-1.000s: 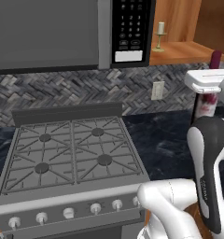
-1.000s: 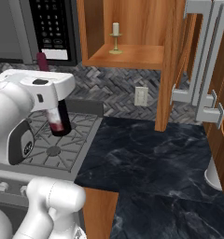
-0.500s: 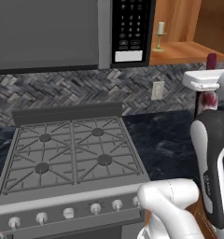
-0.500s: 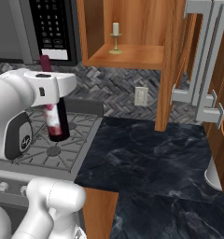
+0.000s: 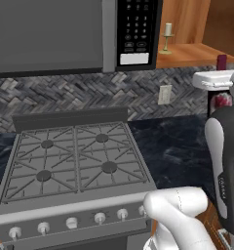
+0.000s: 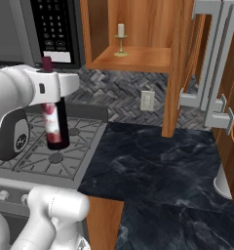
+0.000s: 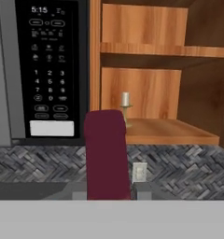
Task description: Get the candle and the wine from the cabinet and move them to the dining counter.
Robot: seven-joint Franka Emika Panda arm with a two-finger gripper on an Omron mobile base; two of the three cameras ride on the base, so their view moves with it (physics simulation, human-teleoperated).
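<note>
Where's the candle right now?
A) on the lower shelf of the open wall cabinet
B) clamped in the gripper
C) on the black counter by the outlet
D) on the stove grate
A: the candle stands upright on the cabinet's lower shelf, right of the microwave, while the gripper is shut on the wine out in front of the counter.

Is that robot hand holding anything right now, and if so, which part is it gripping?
Yes. The gripper holds the wine upright, clamped high up near its neck, with the dark red top poking above the hand.
</note>
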